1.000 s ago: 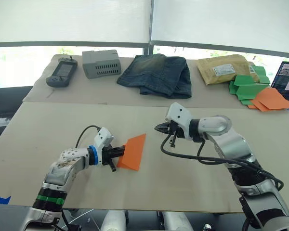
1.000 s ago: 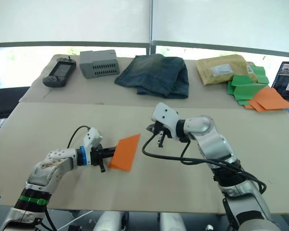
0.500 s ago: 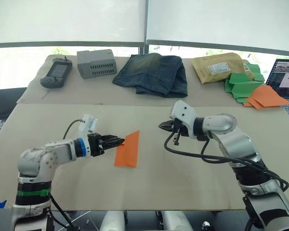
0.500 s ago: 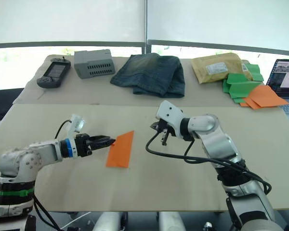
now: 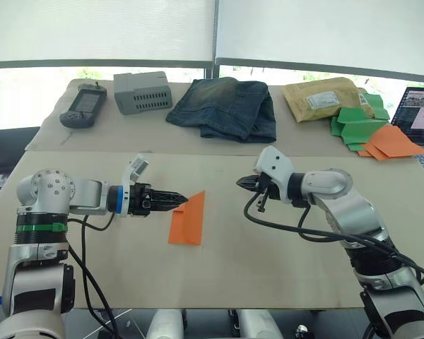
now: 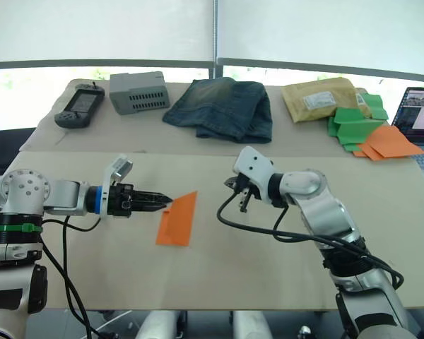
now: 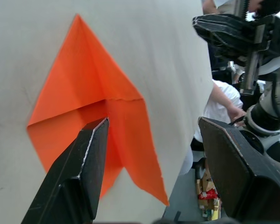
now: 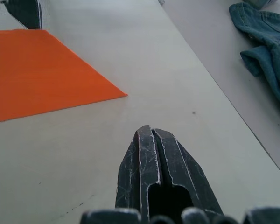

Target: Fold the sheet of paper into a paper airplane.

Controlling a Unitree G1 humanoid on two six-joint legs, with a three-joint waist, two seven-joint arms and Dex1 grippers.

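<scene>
Mid-table on the near tan table [image 5: 268,268], the sheet of paper [image 5: 187,219] lies flat, partly folded, one end pointed with flaps creased in, well clear of every table edge. Left gripper [image 5: 181,199] at the paper's left edge, fingers spread apart per left wrist view, one finger [image 7: 79,177] over the orange. Right gripper [image 5: 240,183] to the paper's right, apart from it, fingers pressed together, holding nothing. Bare tabletop between and around both arms. Far table: handheld device [image 5: 80,109], grey box [image 5: 143,92], jeans [image 5: 226,107], padded envelope [image 5: 321,99], pile of green and orange papers [image 5: 371,133], laptop [image 5: 422,113]. No containers.
</scene>
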